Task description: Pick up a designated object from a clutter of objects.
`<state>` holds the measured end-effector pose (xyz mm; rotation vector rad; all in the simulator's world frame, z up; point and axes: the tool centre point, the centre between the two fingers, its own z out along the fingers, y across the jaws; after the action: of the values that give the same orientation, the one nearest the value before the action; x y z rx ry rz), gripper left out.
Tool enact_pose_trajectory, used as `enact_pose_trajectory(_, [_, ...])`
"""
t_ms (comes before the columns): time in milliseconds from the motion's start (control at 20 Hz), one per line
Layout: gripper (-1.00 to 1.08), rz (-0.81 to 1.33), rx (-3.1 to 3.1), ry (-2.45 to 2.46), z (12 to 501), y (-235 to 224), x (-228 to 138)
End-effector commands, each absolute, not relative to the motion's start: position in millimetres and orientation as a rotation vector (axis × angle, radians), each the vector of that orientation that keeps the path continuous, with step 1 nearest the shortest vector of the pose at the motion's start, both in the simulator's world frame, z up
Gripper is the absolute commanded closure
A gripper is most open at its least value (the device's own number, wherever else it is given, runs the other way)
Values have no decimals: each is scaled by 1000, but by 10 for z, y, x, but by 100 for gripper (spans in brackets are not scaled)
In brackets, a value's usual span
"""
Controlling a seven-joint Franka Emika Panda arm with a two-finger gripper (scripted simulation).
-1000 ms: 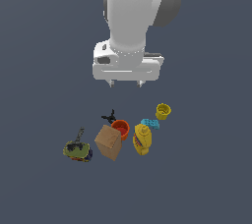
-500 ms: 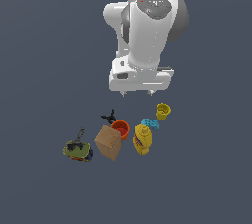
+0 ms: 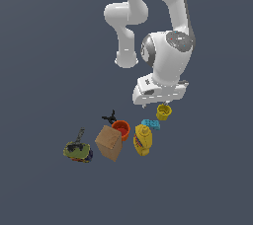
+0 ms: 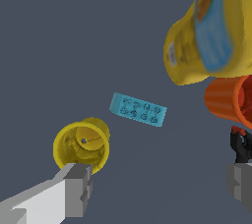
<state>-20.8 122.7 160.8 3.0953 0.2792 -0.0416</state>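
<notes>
The designated object, a small yellow cup [image 3: 163, 112] with a flared rim, stands upright at the exterior view's right end of the clutter of objects. My gripper [image 3: 157, 104] hangs open just above it, holding nothing. In the wrist view I look into the yellow cup [image 4: 81, 144], which sits right by one grey finger [image 4: 74, 188], while the other finger [image 4: 241, 183] is far across. The gripper [image 4: 157, 186] has only bare floor between its fingers. The cup is not between them.
A light-blue brick [image 3: 150, 124] [image 4: 138, 109] lies beside the cup. Further on are a yellow bottle [image 3: 142, 140] [image 4: 211, 36], an orange-red cup [image 3: 121, 129] [image 4: 229, 99], a black clip [image 3: 109, 117] [image 4: 241, 144], a brown box [image 3: 108, 143] and an olive-green toy [image 3: 78, 151].
The arm has swung toward the exterior view's right and come down, bringing the hand from above the clutter's middle to just over the yellow cup. No object has moved.
</notes>
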Motion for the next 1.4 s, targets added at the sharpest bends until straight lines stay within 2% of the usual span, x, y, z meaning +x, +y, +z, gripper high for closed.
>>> enact_pose_trajectory(0, [-92,-28,3098,320,1426,1417,-277])
enact_pose_trajectory(550, [-92,-2,3111,423,997,1877,-519])
enact_pose_trajectory(1000, [-92,-2,3111,429,925,1901,-539])
enact_pose_trajectory(1350, [-92,-2,3112,430,633,1904,-550])
